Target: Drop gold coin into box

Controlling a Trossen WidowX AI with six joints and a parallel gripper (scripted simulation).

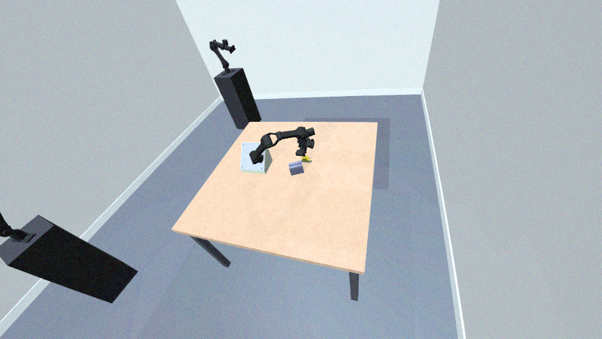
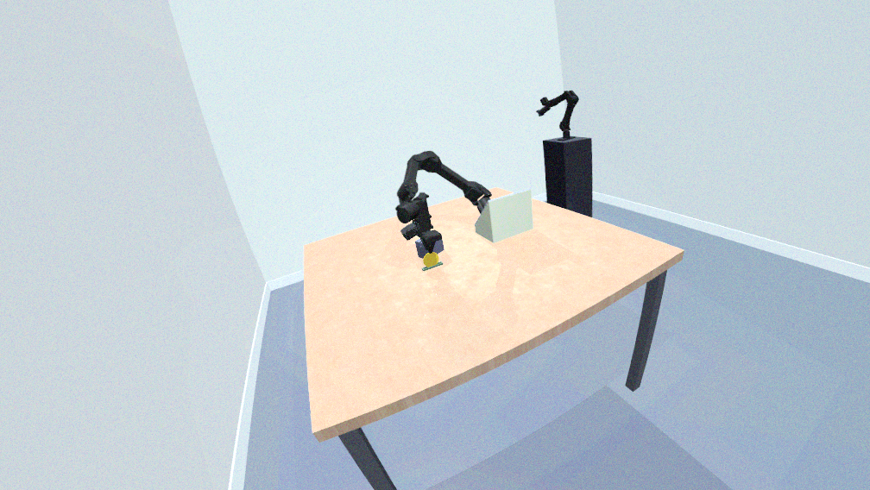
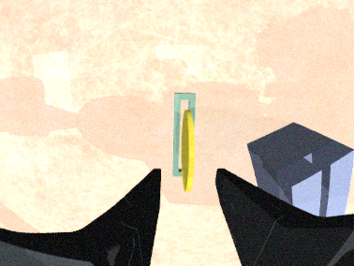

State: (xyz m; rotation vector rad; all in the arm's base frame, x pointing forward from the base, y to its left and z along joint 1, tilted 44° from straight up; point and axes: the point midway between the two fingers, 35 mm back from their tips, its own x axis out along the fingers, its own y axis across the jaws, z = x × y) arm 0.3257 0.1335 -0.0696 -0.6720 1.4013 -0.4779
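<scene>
The gold coin (image 1: 306,159) (image 2: 431,260) (image 3: 188,150) stands on edge in the green holder (image 1: 309,161) (image 2: 439,264) (image 3: 177,140). My gripper (image 1: 303,156) (image 2: 431,251) (image 3: 188,175) is open and points down, its tips close above the coin. In the wrist view the near end of the coin shows between the two fingertips, with a gap on each side; the fingers look lined up with its two faces. The grey box (image 1: 296,170) (image 2: 419,248) (image 3: 290,140) stands beside the holder, right of the fingers in the wrist view. A dark slot line crosses its light lid.
The arm's base sits on a pale wedge-shaped stand (image 1: 248,157) (image 2: 511,216) on the wooden table (image 1: 286,210) (image 2: 395,341). The box stands close to the right finger's side in the wrist view. Other arms stand on black pedestals (image 1: 237,96) (image 2: 566,176) away from the table.
</scene>
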